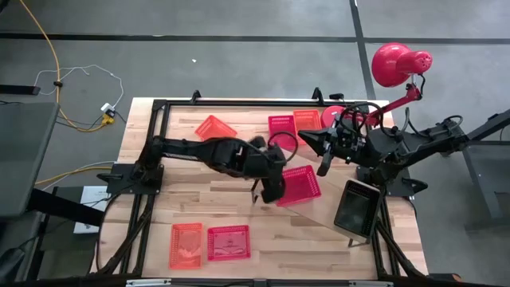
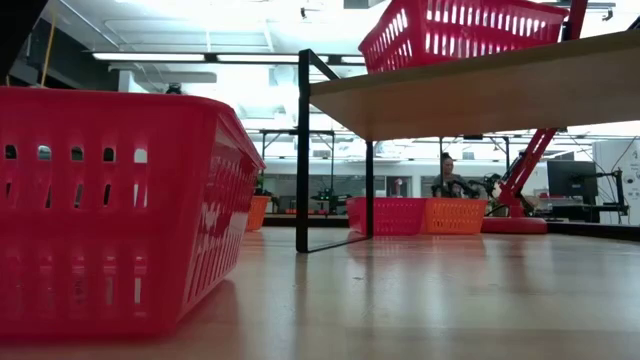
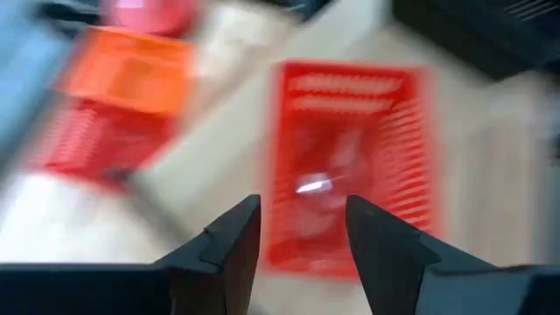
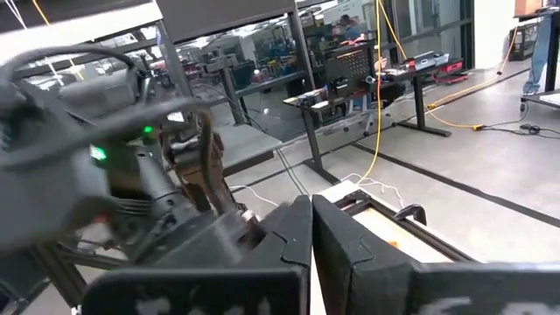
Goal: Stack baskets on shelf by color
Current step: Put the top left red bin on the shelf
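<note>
Over red basket (image 3: 350, 166) on shelf (image 1: 335, 209), left fingers (image 3: 232, 241) apart, empty, right fingers (image 4: 346, 236) shut, empty.

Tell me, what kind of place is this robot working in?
Probably a robotics lab or workshop. A person sits among benches of equipment across the room, cables trail over a bare concrete floor, and more frame-mounted workstations stand beyond the table.
</note>
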